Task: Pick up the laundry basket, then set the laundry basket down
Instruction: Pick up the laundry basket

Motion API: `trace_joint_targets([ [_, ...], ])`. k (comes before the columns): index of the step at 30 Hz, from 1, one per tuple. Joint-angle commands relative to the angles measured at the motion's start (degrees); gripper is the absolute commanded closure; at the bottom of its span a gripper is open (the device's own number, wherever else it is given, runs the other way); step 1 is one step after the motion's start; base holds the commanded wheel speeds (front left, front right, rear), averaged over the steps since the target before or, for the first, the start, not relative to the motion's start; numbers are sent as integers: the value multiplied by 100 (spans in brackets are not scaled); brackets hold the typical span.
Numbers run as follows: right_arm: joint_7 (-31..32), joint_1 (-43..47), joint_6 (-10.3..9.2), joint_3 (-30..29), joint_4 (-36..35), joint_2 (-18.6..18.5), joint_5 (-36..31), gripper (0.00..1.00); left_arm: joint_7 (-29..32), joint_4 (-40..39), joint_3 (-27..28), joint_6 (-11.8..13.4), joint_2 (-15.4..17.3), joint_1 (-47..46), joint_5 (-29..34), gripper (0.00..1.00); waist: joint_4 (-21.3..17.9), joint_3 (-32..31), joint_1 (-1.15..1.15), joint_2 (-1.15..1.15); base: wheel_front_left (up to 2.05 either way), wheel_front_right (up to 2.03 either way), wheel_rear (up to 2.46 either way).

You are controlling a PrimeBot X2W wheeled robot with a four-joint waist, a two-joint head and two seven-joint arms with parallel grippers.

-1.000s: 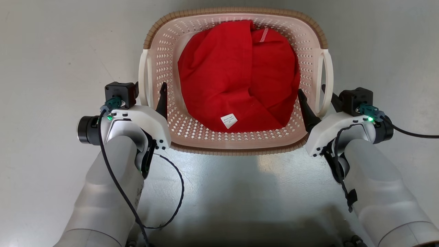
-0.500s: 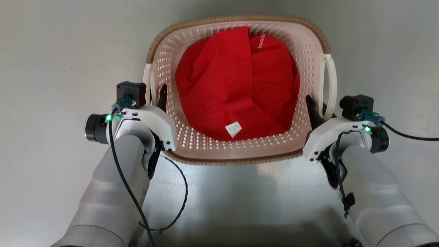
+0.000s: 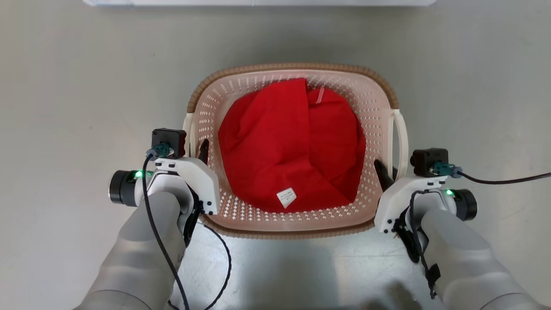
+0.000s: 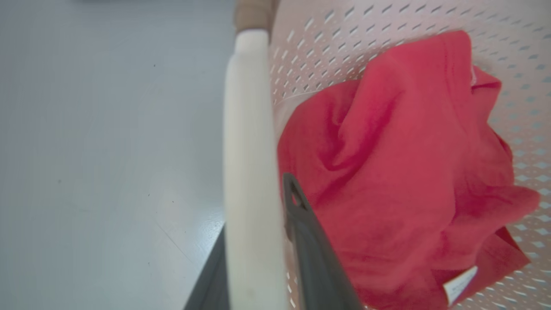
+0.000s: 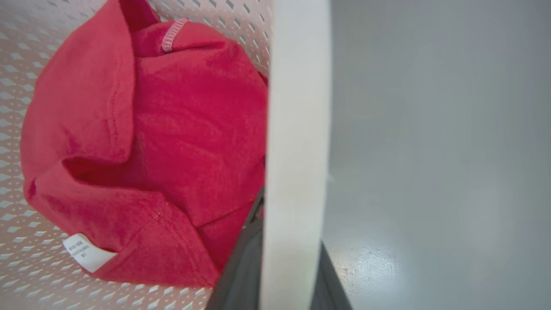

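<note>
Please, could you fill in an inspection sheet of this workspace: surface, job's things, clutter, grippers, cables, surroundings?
Surface: grey glossy floor.
Job's things: laundry basket upright, red garment with white label inside.
Clutter: nothing seen.
Grippers: left gripper closed on left handle; right gripper closed on right handle.
Cables: left cable loops along the left forearm; right cable runs off to the right.
Surroundings: pale strip at the head view's top edge, cannot tell what.

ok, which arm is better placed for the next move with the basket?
Neither alone: left end effector grips the left handle of the basket, right end effector grips the right handle. Evenly placed; moving it likely needs both.
</note>
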Motion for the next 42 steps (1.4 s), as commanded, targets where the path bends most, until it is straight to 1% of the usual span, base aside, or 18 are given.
trace_joint_targets([
  [1, 30, 298, 48, 223, 7, 78, 65, 100, 38, -6, -40, -51, 163, 200, -39, 100, -113, -186, 0, 0, 0, 0, 0],
  [8, 247, 509, 48, 490, 201, 78, 484, 100, 217, 91, -371, 58, 163, 503, -319, 100, -213, -790, 0, 0, 0, 0, 0],
  [20, 666, 1146, 48, 1015, 349, 78, 1034, 100, 623, 37, -1035, 174, 163, 1390, -831, 100, -342, -2001, 0, 0, 0, 0, 0],
  [34, 1068, 1446, 48, 1362, 450, 78, 1333, 100, 1027, -167, -1662, 290, 163, 1865, -1451, 100, -460, -2849, 0, 0, 0, 0, 0],
  [35, 1120, 1486, 48, 1383, 460, 78, 1357, 100, 1087, -168, -1739, 296, 163, 1916, -1540, 100, -476, -2980, 0, 0, 0, 0, 0],
  [38, 1205, 1565, 48, 1413, 471, 78, 1367, 100, 1165, -170, -1851, 303, 163, 2024, -1678, 100, -502, -3192, 0, 0, 0, 0, 0],
  [40, 1390, 1678, 48, 1417, 477, 78, 1265, 100, 1325, -178, -2055, 297, 163, 2163, -1863, 100, -585, -3443, 0, 0, 0, 0, 0],
  [42, 1457, 1735, 48, 1375, 477, 78, 1205, 100, 1383, -187, -2131, 298, 163, 2219, -1939, 100, -605, -3550, 0, 0, 0, 0, 0],
])
